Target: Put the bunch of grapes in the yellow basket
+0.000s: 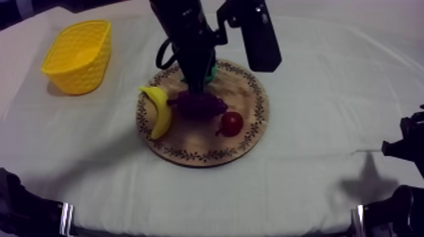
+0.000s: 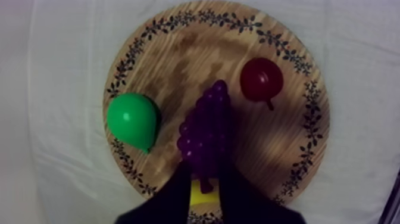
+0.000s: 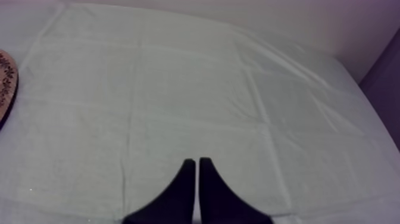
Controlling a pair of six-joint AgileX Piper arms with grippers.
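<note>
On the round wooden board with the patterned rim [image 2: 178,53], the bunch of dark purple toy grapes [image 2: 206,128] lies near the middle, between the green toy pear [image 2: 132,120] and the small red fruit [image 2: 261,79], apart from both. The yellow toy banana [image 1: 159,110] lies along the board's edge on the side toward the yellow plastic basket [image 1: 82,75]. My left gripper [image 2: 207,171] is down over the board. Its two black fingers stand one on each side of the bunch's narrow end and are still opening, so it is not yet clamped on the grapes. The bunch appears to rest on the wood, not raised. My right gripper [image 3: 196,173] hangs over the bare grey-white cloth [image 3: 196,89] beside the board, its fingers together on nothing. By my reading the reach and the grasp are not yet done and the rest remains. The bunch has to be lifted clear of the pear and banana, carried across the cloth to the basket, which stands well apart from the board and holds no fruit that I can see, and let go inside it.
</note>
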